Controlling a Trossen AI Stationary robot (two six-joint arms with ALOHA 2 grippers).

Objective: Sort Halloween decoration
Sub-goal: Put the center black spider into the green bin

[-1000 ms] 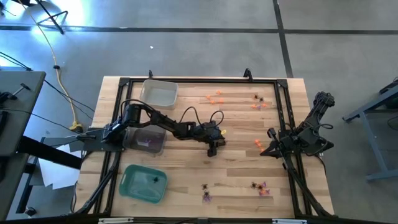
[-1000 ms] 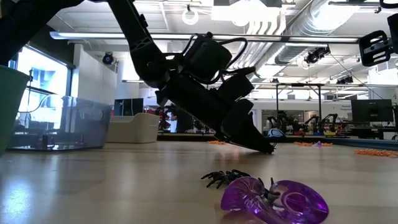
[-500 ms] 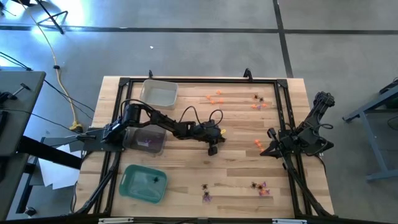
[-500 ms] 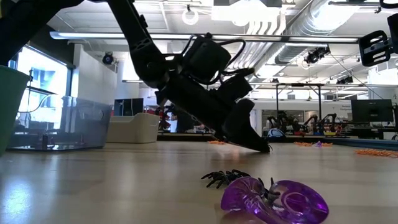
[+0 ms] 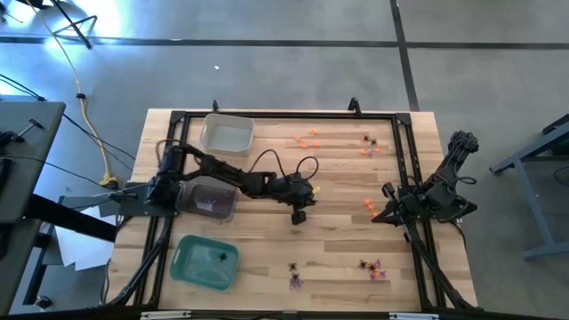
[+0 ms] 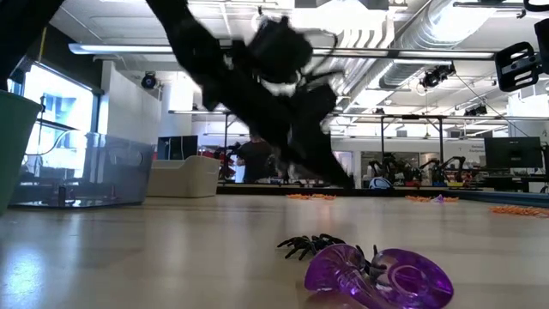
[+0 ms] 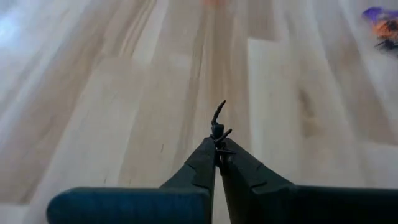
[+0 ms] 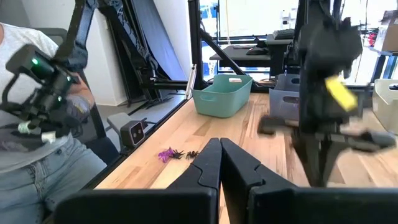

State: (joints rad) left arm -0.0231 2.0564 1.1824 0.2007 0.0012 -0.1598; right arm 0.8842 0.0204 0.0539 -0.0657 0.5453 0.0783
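The left gripper (image 5: pixel 300 216) is out over the middle of the wooden surface (image 5: pixel 338 240), and its fingers (image 7: pixel 205 163) are pinched tight on a tiny black spider (image 7: pixel 218 129), whose thin legs poke out past the tips. From table height the left arm is a dark blur above the wood, tips clear of it. The right gripper (image 8: pixel 219 147) is parked at the right edge of the surface, fingers pressed together on nothing.

The rest of the Halloween decoration is scattered about. Orange trinkets (image 5: pixel 308 140) lie near the far edge, a mixed cluster (image 5: pixel 369 147) sits just to the right of them, and a few orange pieces lie close to the right arm's base. Along the near edge there is a purple and black pair (image 5: pixel 294 276) and another small bunch (image 5: pixel 372 268) further right. Up close at table level, a purple ring (image 6: pixel 382 275) lies touching a black spider-like piece (image 6: pixel 309 245).

3 trays sit on the left side: a clear tray (image 5: pixel 228 133) at the back, a grey tray (image 5: pixel 212 198) under the left arm with purple bits inside, and a green tray (image 5: pixel 206 261) at the front with something dark in it.

A person (image 8: pixel 43 118) sits beside the surface holding a controller.
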